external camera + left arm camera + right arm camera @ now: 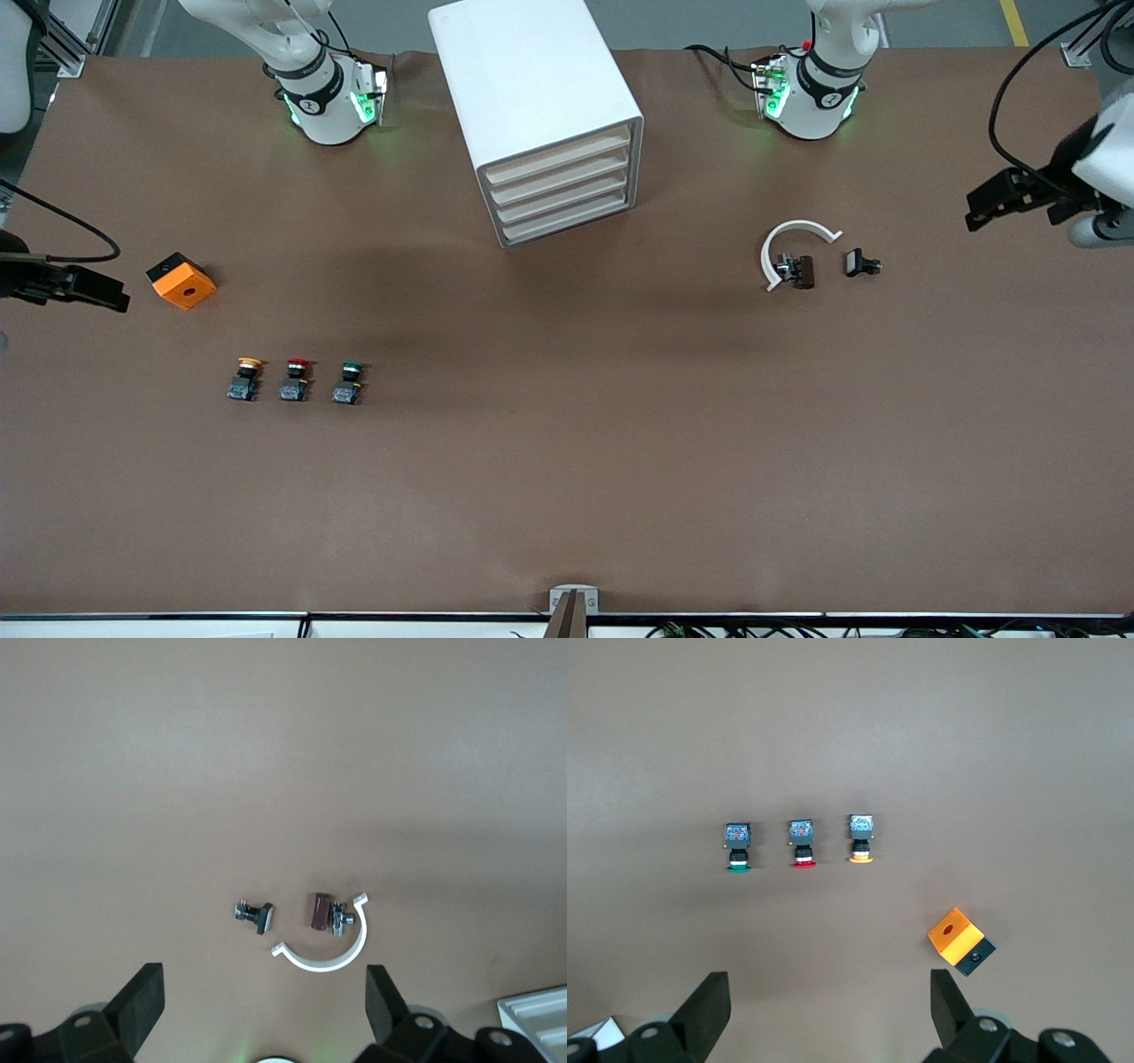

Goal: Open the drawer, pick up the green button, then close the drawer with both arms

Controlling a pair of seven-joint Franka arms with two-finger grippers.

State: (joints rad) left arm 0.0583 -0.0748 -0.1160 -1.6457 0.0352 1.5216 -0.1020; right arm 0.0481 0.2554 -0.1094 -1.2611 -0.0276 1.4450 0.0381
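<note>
The white cabinet (532, 89) stands at the table's back middle, its four cream-fronted drawers (563, 190) all shut; one corner shows in the left wrist view (536, 1014). The green-capped button (349, 383) lies on the table toward the right arm's end, beside a red-capped button (296, 379) and a yellow-capped one (245, 379); it also shows in the right wrist view (737, 849). My right gripper (115, 297) (828, 992) is open and empty, up in the air at its end of the table. My left gripper (979, 211) (261, 992) is open and empty at the other end.
An orange box (182, 281) (959, 942) lies near the right gripper. A white C-shaped clamp (788, 244) (328, 948) with a small brown part (800, 270) and a black bolt piece (861, 263) lies toward the left arm's end.
</note>
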